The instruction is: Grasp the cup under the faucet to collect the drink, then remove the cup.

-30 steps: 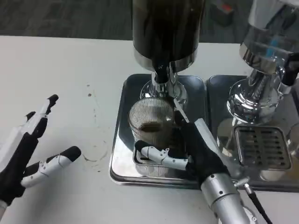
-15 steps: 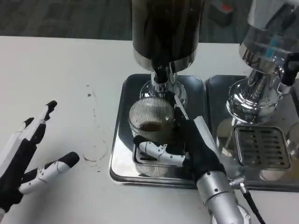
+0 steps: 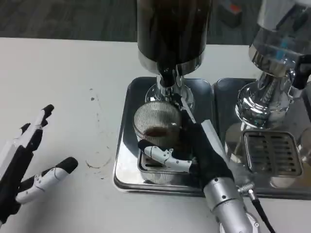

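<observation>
A ribbed clear cup with a little brown drink in it stands on the steel drip tray, right below the black faucet of the dark drink dispenser. My right hand is closing around the cup from its right side, with the thumb wrapped across the cup's near face and fingers behind it. My left hand hovers over the white table at the far left, fingers spread and holding nothing.
A second dispenser with a chrome base stands at the right on its own tray with a slotted grate. Faint brown stains mark the table left of the tray. White table spreads out to the left.
My left hand has barely moved. My right hand has shifted slightly left, closer around the cup. The cup stays below the faucet.
</observation>
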You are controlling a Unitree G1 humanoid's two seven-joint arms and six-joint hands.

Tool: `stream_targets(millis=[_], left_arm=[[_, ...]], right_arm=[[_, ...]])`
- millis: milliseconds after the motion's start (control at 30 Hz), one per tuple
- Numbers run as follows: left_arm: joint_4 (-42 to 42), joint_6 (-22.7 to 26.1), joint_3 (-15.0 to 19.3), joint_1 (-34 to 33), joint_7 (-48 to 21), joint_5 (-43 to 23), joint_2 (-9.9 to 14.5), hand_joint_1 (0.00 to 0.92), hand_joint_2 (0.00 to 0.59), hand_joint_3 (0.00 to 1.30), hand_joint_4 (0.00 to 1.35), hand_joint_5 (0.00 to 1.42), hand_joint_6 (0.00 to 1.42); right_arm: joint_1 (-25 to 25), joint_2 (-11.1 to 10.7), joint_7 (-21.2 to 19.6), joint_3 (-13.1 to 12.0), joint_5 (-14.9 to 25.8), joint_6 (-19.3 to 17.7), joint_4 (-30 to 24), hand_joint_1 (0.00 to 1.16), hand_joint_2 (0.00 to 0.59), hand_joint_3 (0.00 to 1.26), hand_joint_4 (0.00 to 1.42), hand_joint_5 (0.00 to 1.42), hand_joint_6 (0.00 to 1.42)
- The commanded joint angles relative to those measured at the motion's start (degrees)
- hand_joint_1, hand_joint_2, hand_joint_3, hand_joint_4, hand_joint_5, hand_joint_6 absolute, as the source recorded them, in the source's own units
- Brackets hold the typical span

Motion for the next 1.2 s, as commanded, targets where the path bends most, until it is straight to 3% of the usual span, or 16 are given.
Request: stream_targets(millis=[33, 433, 633, 967, 1200], left_arm=[[-1.1, 0.2, 0.5, 0.8, 0.0, -0.9, 0.5, 0.000, 0.115, 0.00, 0.00, 0.08, 0.00], [-3.1, 0.8, 0.9, 2.4, 0.3, -0.6, 0.3, 0.000, 0.116, 0.00, 0.00, 0.08, 0.00], [-3.7, 1.1, 0.8, 2.6, 0.0, -0.6, 0.1, 0.000, 0.116, 0.00, 0.00, 0.08, 0.00], [-4.1, 1.7, 1.0, 3.2, -0.3, -0.9, 0.3, 0.000, 0.120, 0.00, 0.00, 0.08, 0.00], [-3.8, 1.6, 0.6, 2.7, -0.8, -1.0, 0.1, 0.000, 0.122, 0.00, 0.00, 0.08, 0.00]], right_arm=[[1.0, 0.7, -0.2, 0.5, -0.1, 1.5, 1.1, 0.87, 0.183, 0.03, 0.19, 0.21, 0.27], [0.0, 1.3, -4.6, 0.5, -1.2, 1.0, 1.9, 0.96, 0.210, 0.28, 0.44, 0.42, 0.49], [0.1, 1.4, -7.3, 0.4, -1.3, -0.9, 2.1, 0.98, 0.213, 0.30, 0.52, 0.50, 0.58], [-1.0, 1.5, -7.7, 0.4, -0.9, -3.2, 4.1, 0.99, 0.209, 0.30, 0.53, 0.59, 0.69], [-0.4, 1.6, -10.3, 0.3, -1.6, -4.6, 3.4, 1.01, 0.198, 0.33, 0.55, 0.64, 0.77]])
